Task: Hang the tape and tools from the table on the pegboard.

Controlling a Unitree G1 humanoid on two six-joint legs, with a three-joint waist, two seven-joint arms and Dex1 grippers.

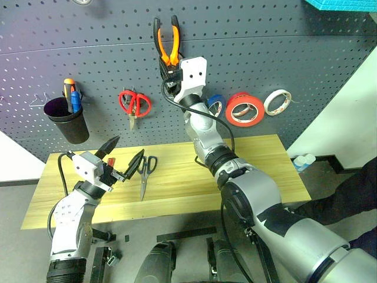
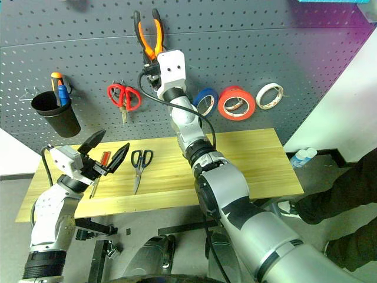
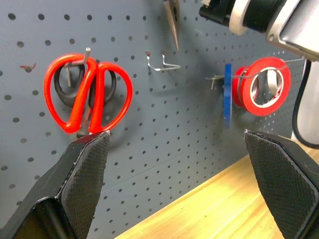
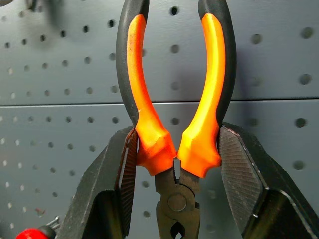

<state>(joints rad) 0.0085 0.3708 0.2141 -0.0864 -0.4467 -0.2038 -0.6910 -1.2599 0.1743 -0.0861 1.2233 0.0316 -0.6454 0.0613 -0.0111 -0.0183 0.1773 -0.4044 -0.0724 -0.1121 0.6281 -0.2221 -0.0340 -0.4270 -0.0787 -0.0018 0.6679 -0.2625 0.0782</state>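
My right gripper [image 4: 175,164] is raised against the dark grey perforated pegboard [image 1: 283,47], its two ribbed black fingers [image 4: 239,169] clamped on the orange-and-black-handled pliers [image 1: 167,41] low on the handles, just above the pivot. The handles point up the board and the dark steel nose points down between the fingers.

My left gripper [image 1: 122,160] hangs over the left end of the table with its fingers spread wide and nothing between them. Just beside it, the scissors with dark blue-black handles [image 1: 145,172] lie flat on the rectangular light yellow wood-grain tabletop [image 1: 259,165], blades toward me. In the right eye view I see the small red-handled screwdriver [image 2: 102,160] lying on the wood partly behind that gripper.

On the board to the right of my raised arm, the large flat orange-red tape roll [image 1: 245,109] hangs on a wire hook, between a blue roll [image 1: 215,104] and a thin pale roll [image 1: 277,101]. To the left hang red-handled scissors [image 1: 134,104] and a round black plastic cup [image 1: 66,118] holding markers. A bare bent wire hook [image 3: 162,62] sits between the red scissors and the tapes. A white wall stands at the far right.
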